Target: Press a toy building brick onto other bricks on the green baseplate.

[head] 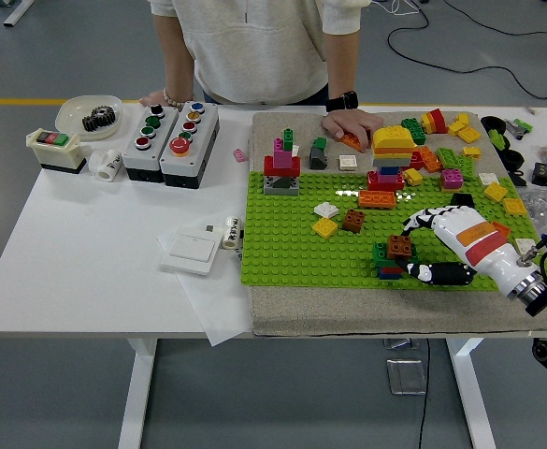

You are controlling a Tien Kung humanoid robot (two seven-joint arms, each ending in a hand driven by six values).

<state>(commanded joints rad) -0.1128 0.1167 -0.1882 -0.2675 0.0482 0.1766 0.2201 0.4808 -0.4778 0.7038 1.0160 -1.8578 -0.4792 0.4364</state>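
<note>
Right hand (421, 248) low over green baseplate (282, 243), fingers spread, thumb beside brown brick (399, 246) topping small stack (388, 262), gripping nothing. Likely light, rigid, slick plastic: best pushed squarely from above.

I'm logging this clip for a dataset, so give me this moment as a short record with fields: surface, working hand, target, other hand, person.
surface: green baseplate on a beige mat, white table
working hand: right hand, fingers curled beside the stack; contact unclear
target: brown brick on a small brick stack, near edge of the baseplate
other hand: not in view
person: stands at the far side, one hand resting on the mat by loose bricks
</note>
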